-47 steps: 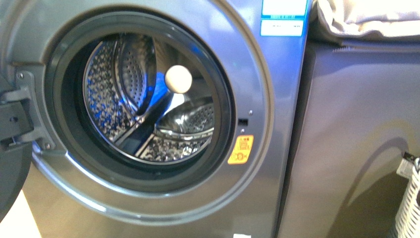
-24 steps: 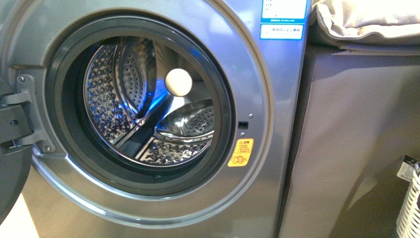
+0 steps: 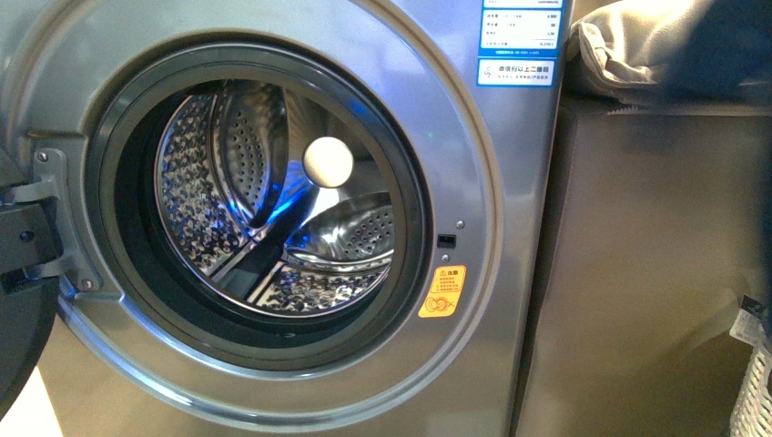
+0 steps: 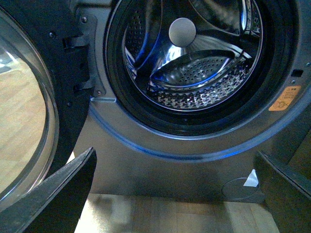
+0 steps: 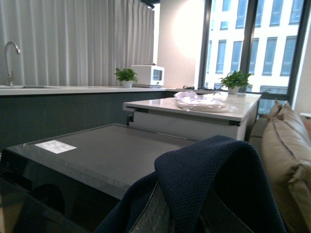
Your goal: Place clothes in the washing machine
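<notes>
The washing machine (image 3: 510, 228) fills the front view. Its door (image 3: 16, 328) is swung open at 9 o'clock of the porthole, on a grey hinge (image 3: 45, 218), and the dimpled steel drum (image 3: 246, 209) shows no garment inside, only a pale round knob (image 3: 328, 161) near its middle. An orange sticker (image 3: 442, 291) sits at 4 o'clock of the opening and a blue-white label (image 3: 521, 41) at 1 o'clock. A plain grey cabinet (image 3: 637, 273) stands just beside the machine at 3 o'clock, with a beige cushion (image 3: 628, 45) on top. The left gripper (image 4: 175, 153) faces the lower rim of the porthole, and its dark fingers (image 4: 68, 194) are spread wide with nothing between them. The clothes (image 5: 209, 179), a dark navy knit, are outside the machine. In the right wrist view they hang draped over the right gripper, above the grey top of an appliance (image 5: 107, 155). The fabric hides that gripper's fingers, so I cannot tell how they are set. A dark blue blur at the right edge of the front view may be the same garment.
</notes>
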`<action>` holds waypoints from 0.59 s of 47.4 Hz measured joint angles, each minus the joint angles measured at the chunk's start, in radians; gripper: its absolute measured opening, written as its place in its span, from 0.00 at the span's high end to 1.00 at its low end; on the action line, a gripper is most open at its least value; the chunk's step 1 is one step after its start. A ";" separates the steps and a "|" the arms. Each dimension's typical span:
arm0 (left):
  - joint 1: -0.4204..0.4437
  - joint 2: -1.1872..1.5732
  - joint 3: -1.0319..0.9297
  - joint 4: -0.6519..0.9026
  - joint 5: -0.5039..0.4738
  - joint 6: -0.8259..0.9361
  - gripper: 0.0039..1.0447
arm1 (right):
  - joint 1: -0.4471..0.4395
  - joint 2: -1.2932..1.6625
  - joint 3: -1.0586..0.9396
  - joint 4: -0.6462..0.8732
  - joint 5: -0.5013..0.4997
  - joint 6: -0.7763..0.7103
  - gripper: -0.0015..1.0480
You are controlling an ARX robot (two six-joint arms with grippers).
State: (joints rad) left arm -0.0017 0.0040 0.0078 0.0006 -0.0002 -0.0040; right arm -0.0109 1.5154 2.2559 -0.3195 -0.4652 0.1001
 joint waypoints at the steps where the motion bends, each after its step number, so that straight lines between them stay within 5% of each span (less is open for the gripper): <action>1: 0.000 0.000 0.000 0.000 0.000 0.000 0.06 | 0.023 0.014 0.022 -0.013 0.009 -0.009 0.97; 13: 0.000 0.000 0.000 0.000 0.000 0.000 0.06 | 0.222 0.142 0.184 -0.100 -0.005 -0.048 0.97; 28: 0.000 0.000 0.000 0.000 0.000 0.000 0.06 | 0.230 0.141 0.187 -0.100 -0.008 -0.044 0.97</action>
State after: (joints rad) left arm -0.0017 0.0040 0.0078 0.0006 -0.0002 -0.0040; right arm 0.2192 1.6566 2.4432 -0.4194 -0.4732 0.0559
